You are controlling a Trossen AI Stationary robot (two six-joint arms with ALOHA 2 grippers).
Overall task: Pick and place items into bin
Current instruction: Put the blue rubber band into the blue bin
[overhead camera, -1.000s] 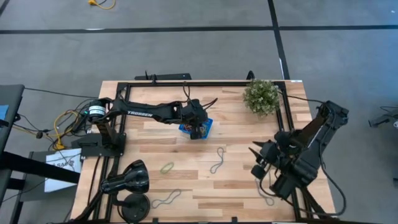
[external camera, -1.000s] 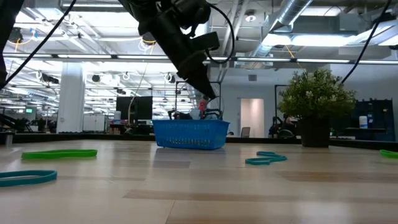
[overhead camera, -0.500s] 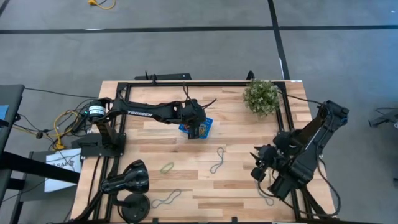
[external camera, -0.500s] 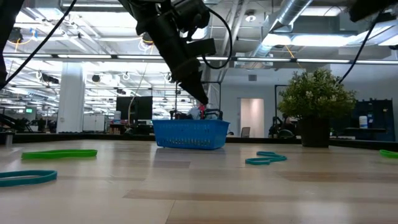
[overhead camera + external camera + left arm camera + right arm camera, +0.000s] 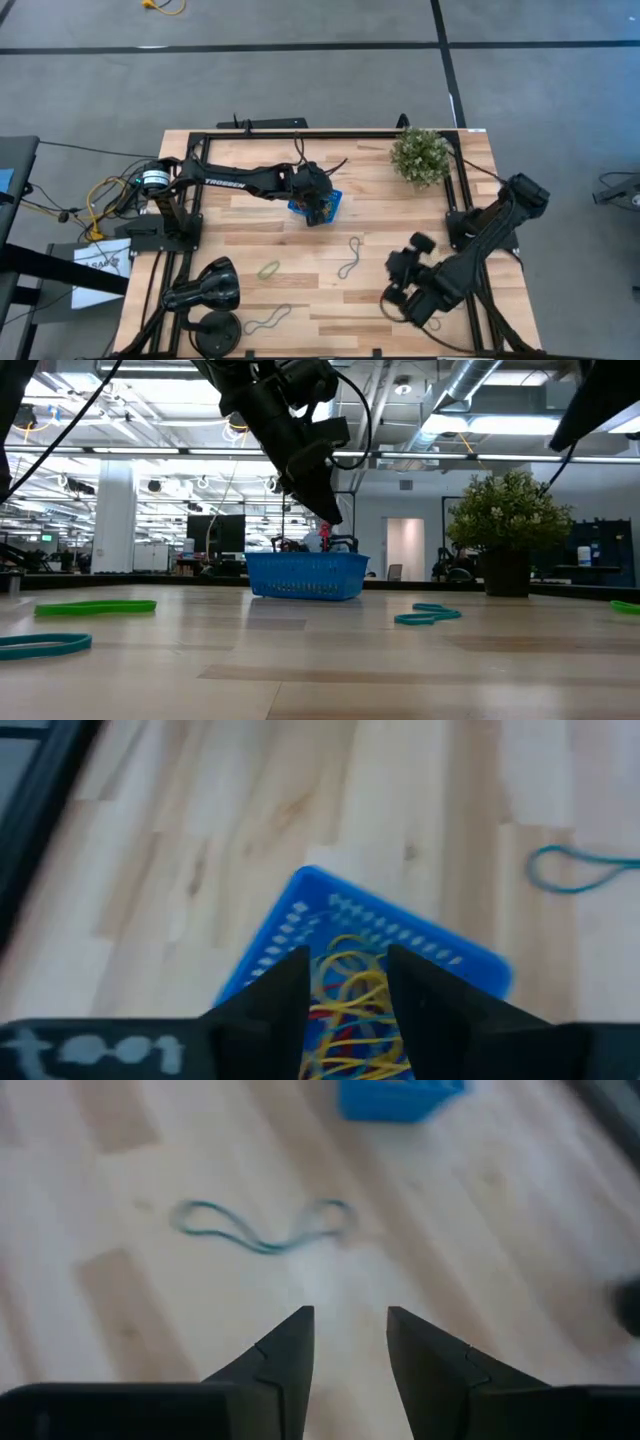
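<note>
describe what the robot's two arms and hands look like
Both arms are dark, jointed and boxy. The left arm carries white TROSSEN lettering and a thin black cable. Each hand, left hand and right hand, ends in two black wedge-shaped fingers. The right arm looks the same, trailing black cables.

Table: my pale wooden plank table [image 5: 250, 225].
Bin: the blue bin [image 5: 333, 205] sits mid-table.
Plant: potted plant [image 5: 420, 155] at the far right corner.
Loops: teal loop [image 5: 350, 258], green loop [image 5: 269, 269], another loop [image 5: 268, 319] lie flat.
</note>
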